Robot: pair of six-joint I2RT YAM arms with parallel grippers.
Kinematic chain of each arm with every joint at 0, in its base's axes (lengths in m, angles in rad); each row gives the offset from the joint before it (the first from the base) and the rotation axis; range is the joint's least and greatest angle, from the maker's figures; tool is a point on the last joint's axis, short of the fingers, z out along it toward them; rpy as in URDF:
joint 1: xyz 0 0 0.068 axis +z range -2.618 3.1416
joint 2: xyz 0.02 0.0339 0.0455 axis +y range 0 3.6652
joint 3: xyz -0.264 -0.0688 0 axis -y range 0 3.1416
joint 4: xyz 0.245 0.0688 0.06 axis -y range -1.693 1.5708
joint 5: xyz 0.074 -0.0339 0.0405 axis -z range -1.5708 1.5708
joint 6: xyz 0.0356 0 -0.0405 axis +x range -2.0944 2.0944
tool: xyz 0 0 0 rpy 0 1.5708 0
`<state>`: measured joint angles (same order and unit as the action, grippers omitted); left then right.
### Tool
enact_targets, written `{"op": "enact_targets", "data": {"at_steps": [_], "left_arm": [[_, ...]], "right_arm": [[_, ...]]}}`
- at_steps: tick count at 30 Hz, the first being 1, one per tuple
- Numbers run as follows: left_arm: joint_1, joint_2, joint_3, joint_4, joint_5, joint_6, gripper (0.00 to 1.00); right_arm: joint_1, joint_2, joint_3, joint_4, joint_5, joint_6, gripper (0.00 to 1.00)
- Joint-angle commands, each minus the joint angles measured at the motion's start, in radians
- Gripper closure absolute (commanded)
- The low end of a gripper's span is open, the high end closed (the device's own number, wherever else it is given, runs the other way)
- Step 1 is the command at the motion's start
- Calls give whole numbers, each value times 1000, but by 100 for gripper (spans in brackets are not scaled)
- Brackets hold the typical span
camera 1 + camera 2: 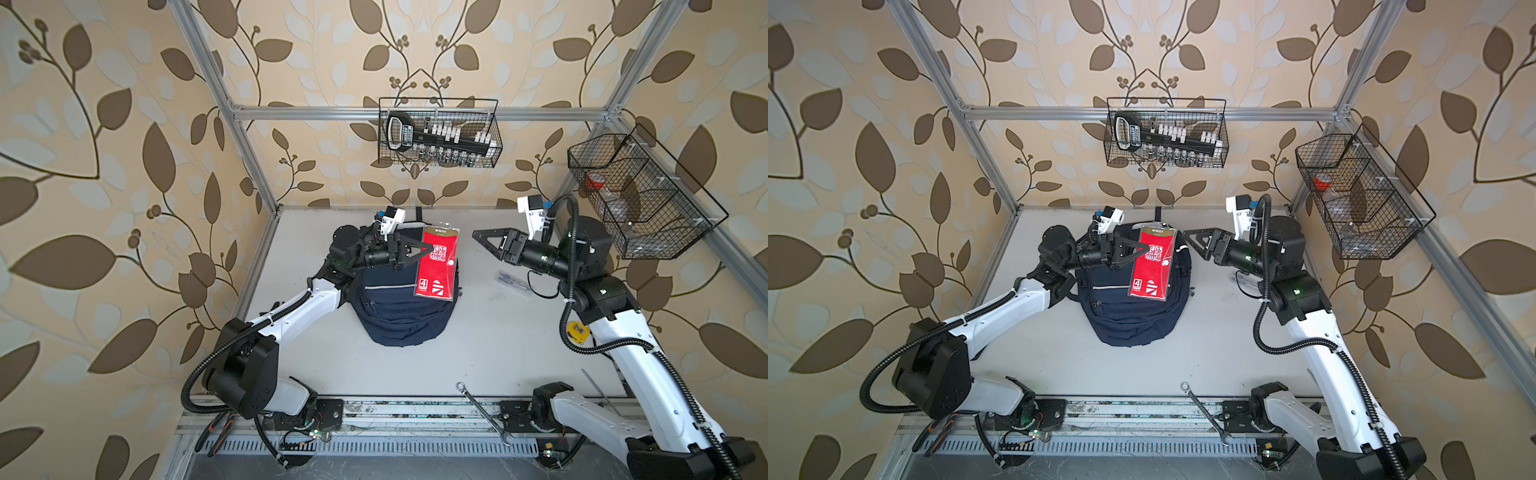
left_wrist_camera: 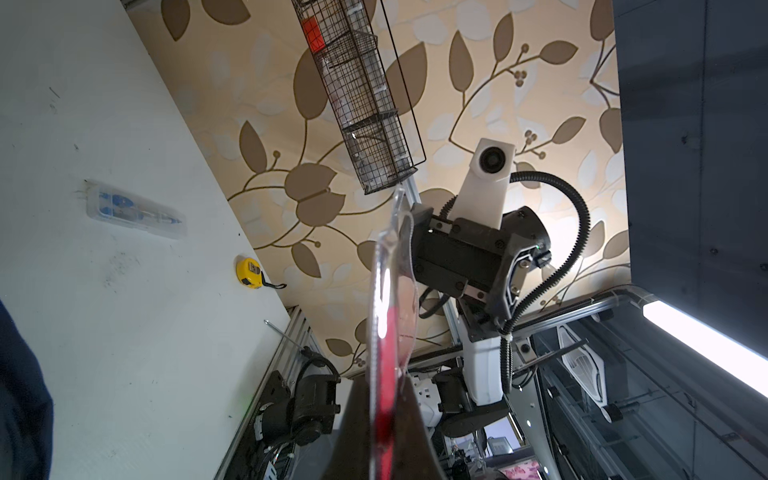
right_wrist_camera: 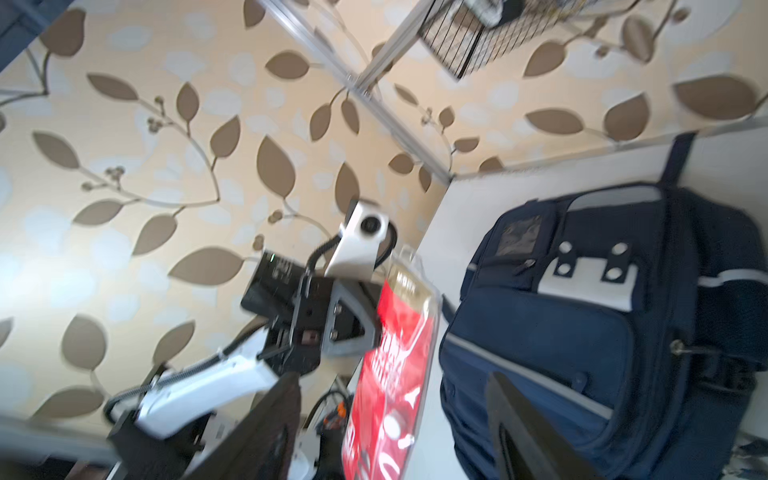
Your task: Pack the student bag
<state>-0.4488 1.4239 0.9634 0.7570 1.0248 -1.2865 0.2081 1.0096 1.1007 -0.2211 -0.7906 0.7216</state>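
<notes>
**A:** On the table (image 1: 478, 332), why does the bag (image 1: 395, 316) lie front up?

**B:** So its zip pockets face me. Above it I hold the red packet (image 1: 436, 266), left fingers (image 2: 353, 436) pinching one edge, ready, I judge, for packing.

**A:** The right fingers (image 3: 266, 415)?

**B:** Spread, beside the packet, touching nothing, free to open a zip.

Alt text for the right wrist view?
The left claw pinches a red packet in clear plastic, in midair. The navy student bag lies on the white table, and the right claw shows open fingers in the foreground.
</notes>
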Motion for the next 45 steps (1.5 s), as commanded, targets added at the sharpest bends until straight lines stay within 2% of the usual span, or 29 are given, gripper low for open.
{"op": "enact_targets", "data": {"at_steps": [1,3,6,10,13,19,24,28,30,31,32,33,34,35,37,38,40,42,45], "left_arm": [[7,-22,46,162,142,-57,100],[8,-26,44,168,155,-56,100],[8,-18,44,199,158,-77,100],[7,10,47,302,153,-148,100],[8,10,44,325,137,-165,100],[7,10,40,344,124,-174,100],[7,10,39,352,126,-180,100],[7,37,34,355,122,-180,100],[8,41,32,350,119,-175,100],[8,41,34,333,117,-160,100],[8,37,38,286,116,-125,100],[7,31,45,211,112,-76,86],[7,25,52,103,101,-2,57],[7,-13,66,-35,82,103,49],[7,-66,121,-382,0,344,42],[7,-101,163,-611,-106,487,36],[4,-148,226,-917,-336,693,29],[-1,-179,256,-1116,-591,829,27],[-18,-186,268,-1280,-756,1004,32]], "right_arm": [[2,-40,-120,157,-332,-2,30],[36,-59,-161,190,-356,18,33],[133,-59,-155,67,-264,-77,39],[214,-47,-178,120,-190,-39,48],[240,-26,-182,163,-171,-10,55],[282,1,-158,170,-129,-10,75],[284,2,-156,179,-110,5,84],[284,-3,-154,178,-90,12,86],[283,-6,-151,178,-86,12,90],[283,-9,-151,175,-79,12,95],[283,-10,-143,164,-69,5,100],[283,-12,-137,147,-57,-3,100],[284,-12,-127,127,-37,-11,100],[283,-17,-115,107,-14,-18,100],[280,-19,-91,60,50,-33,100],[278,-17,-73,24,94,-42,100],[257,-16,-41,-51,203,-47,100],[196,-8,-15,-132,288,-36,100],[65,17,-2,-259,355,-13,100]]}}
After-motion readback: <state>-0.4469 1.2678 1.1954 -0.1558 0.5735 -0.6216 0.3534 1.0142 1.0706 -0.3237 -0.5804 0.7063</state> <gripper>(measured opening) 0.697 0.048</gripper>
